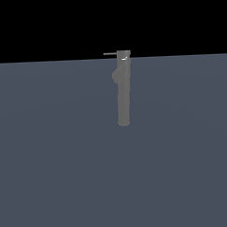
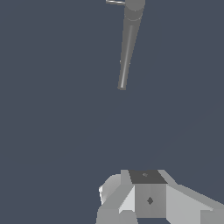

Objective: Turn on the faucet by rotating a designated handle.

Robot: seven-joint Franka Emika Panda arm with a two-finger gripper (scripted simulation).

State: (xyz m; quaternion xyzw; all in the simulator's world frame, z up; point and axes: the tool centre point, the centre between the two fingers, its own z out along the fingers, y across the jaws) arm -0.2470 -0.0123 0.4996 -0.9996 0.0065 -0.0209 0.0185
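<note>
The faucet [image 1: 123, 91] stands as a long matte grey column on the flat blue-grey tabletop [image 1: 52, 174], a little right of centre in the exterior view, with a small bulge on its side at about 9 o'clock below the cap. The handle [image 1: 110, 54] is a thin rod leaving the cap toward 9 o'clock, lying level and well clear of the column, which leaves open space round it for a push or a hooking contact. No arm shows in the exterior view, so nothing is touching the faucet there.

In the wrist view the faucet [image 2: 127, 48] appears far from the camera, with the handle [image 2: 115, 1] just visible at the picture's edge beside the cap. The light-grey gripper [image 2: 144, 199] body fills the near part of that view, well apart from the column. Its fingers are not clearly shown, so I cannot tell whether they are spread or closed; they hold nothing that can be seen.

My judgement is that the task is at its start: the approach has yet to be made, and the next move calls for bringing the fingers beside the rod's free end, where a turn needs least force
</note>
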